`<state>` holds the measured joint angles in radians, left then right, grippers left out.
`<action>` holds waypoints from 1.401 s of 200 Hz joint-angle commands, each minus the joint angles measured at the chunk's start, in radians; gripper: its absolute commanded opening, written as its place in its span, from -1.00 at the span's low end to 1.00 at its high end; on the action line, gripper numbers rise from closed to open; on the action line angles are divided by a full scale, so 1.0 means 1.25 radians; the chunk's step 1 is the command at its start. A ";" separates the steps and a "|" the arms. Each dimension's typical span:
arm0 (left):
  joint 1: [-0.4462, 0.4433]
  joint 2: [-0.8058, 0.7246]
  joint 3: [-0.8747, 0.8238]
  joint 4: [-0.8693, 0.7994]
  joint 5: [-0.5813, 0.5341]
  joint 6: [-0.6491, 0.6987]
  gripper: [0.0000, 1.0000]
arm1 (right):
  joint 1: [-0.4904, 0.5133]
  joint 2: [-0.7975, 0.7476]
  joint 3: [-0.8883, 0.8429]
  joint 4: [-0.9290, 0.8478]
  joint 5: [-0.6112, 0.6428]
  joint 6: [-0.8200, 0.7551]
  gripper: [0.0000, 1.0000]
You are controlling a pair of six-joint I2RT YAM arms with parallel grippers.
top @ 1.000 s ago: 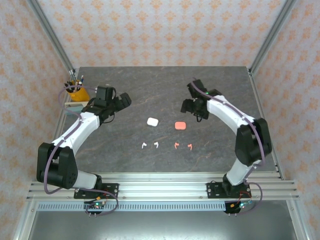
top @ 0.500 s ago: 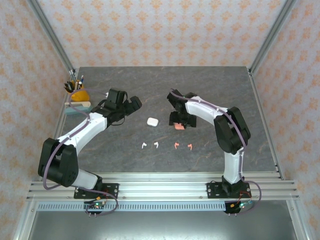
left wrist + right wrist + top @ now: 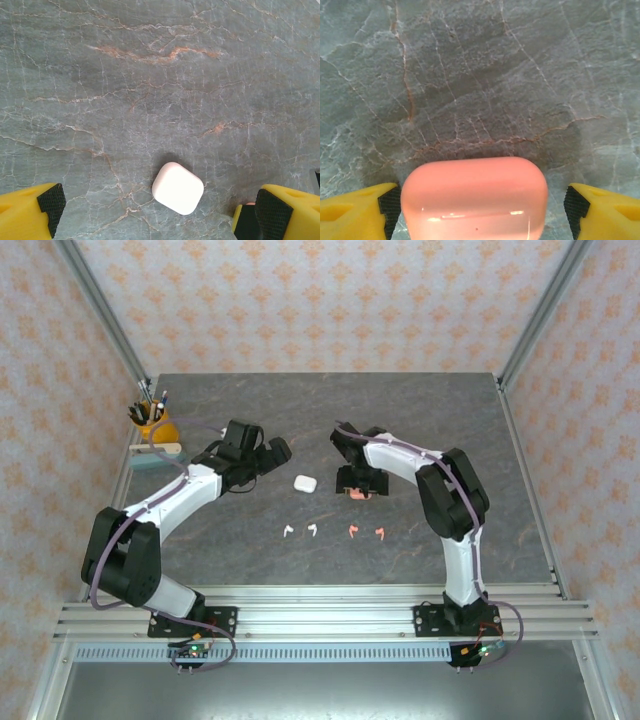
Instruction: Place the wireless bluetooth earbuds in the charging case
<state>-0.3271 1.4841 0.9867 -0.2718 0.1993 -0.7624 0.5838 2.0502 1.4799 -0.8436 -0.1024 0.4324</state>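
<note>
Right wrist: right gripper (image 3: 480, 205) straddles the pink case (image 3: 474, 197), jaws spread, holding nothing — centre it, squeeze gently; left gripper (image 3: 161, 209) likewise spread, empty.

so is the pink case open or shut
Shut. The pink case shows a smooth, unbroken rounded shell, with no raised lid or inner cavity visible.

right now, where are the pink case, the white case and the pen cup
pink case (image 3: 474, 200), right wrist view, middle of its top face
white case (image 3: 177, 188), left wrist view, middle of its top face
pen cup (image 3: 154, 430), top external view, its yellow side wall
</note>
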 commanded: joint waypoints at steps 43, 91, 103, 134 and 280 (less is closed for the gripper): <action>-0.024 0.018 -0.003 0.016 -0.013 -0.005 1.00 | -0.016 0.013 0.002 0.022 0.013 -0.008 0.58; -0.033 0.017 0.001 0.015 -0.017 -0.009 1.00 | -0.021 -0.014 -0.033 0.042 -0.001 0.004 0.47; -0.037 0.018 0.005 0.015 -0.020 -0.010 1.00 | -0.023 -0.019 -0.040 0.046 -0.002 0.006 0.43; -0.046 0.020 0.015 0.011 -0.022 -0.010 1.00 | -0.028 -0.028 -0.057 0.053 -0.006 0.014 0.30; -0.129 0.050 -0.110 0.391 0.140 -0.036 1.00 | -0.074 -0.148 -0.066 0.126 -0.009 0.322 0.03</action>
<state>-0.4557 1.5177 0.8886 0.0204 0.3107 -0.8120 0.5251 1.9083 1.3529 -0.7013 -0.1345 0.7151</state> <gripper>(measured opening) 0.998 0.574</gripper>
